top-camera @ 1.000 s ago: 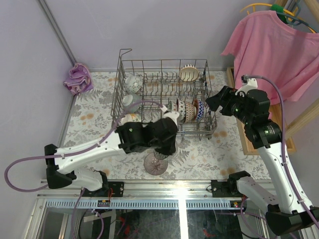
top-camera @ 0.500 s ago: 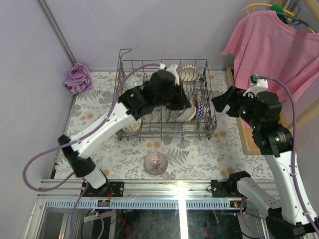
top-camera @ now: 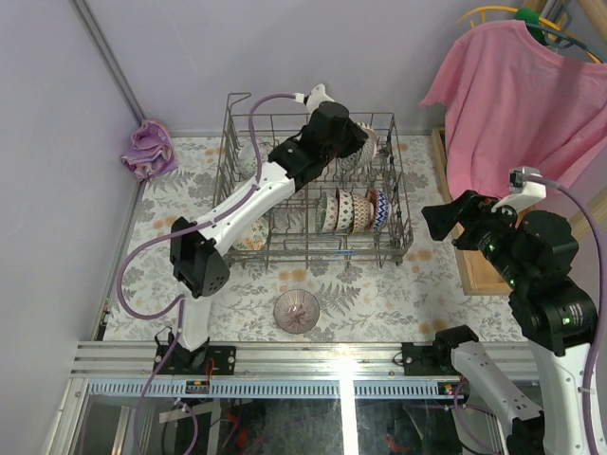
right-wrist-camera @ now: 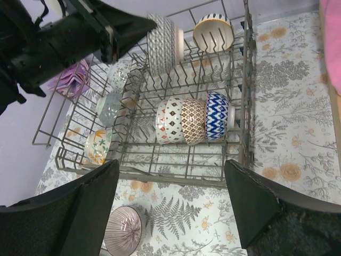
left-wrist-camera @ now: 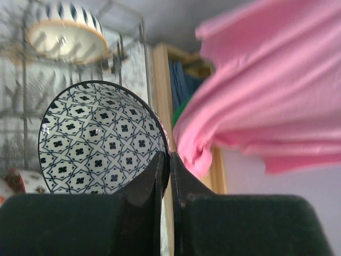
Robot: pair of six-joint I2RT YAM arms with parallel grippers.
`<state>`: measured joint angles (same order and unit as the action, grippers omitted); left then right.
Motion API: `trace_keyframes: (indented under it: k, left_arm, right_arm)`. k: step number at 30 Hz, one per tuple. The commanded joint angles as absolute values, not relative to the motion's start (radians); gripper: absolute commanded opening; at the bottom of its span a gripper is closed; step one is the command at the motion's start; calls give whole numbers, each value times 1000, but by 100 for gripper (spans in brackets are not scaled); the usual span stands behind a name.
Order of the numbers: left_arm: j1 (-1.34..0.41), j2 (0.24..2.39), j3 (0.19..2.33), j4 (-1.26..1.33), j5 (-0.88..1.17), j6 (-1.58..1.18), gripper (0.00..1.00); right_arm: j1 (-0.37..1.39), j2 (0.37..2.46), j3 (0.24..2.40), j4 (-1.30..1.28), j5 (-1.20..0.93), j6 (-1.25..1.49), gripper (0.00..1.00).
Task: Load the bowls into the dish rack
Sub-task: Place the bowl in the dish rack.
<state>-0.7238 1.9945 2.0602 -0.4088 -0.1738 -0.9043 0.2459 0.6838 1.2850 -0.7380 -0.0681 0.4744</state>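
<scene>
Nearest, a pinkish ribbed bowl (top-camera: 297, 311) sits upright on the surface (top-camera: 379, 294) just in front of the dish rack (top-camera: 285, 254), not yet loaded. To the right, well clear of the rack, the right hand (top-camera: 436, 220) hangs with its fingers spread wide and nothing between them, likely parked out of the other arm's way. Inside the rack, four patterned bowls (right-wrist-camera: 194, 120) stand on edge in a tight row, propped by the tines so they would drain; a floral bowl (right-wrist-camera: 98, 145) and a pale green bowl (right-wrist-camera: 109, 106) lean along the left side. Farther in, the left hand (left-wrist-camera: 169, 176) is clenched on the rim of a black-and-white geometric bowl (left-wrist-camera: 101, 141), one finger inside and one outside; it holds the bowl on edge above the far rows, a pose that suits slipping it between tines. Just beyond, a striped bowl (left-wrist-camera: 66, 34) rests in the far right corner.
</scene>
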Motion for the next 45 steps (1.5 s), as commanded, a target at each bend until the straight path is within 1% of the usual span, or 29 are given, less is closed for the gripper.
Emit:
trace_keyframes:
  k: [1,7,12,19,23,28,31,37,45]
  left_arm:
    - [-712,1993,2102,-115,-485,-1006,0]
    - [-695,2063,2089,49,-623,-1085,0]
    - [-695,2054,1922,288,-762,-1151,0]
    - [-705,2076,1816,503,-956,-1214,0]
    - [-705,2109,1795,617,-1054,-1179,0]
    - [-687,2138,1746,801,-1115,-1106,0]
    - [-669,2160,1747,825,-1116,-1099,0]
    - [-638,2213,1723,865,-1103,-1174,0]
    - [-622,2296,1786,827,-1094,-1264,0]
  right_arm:
    - [242,655,1327,-814,-69,452,87]
    - [242,616,1293,-831,-98,471,88]
    - [243,602,1257,-830,-124,484,88]
    - [243,614,1217,-836,-143,477,88]
    - [244,625,1186,-826,-159,472,88]
    - [245,645,1159,-814,-169,469,88]
    - [244,660,1149,-805,-182,470,88]
    - [245,680,1139,-799,-193,471,88]
    - [245,698,1097,-783,-210,478,89]
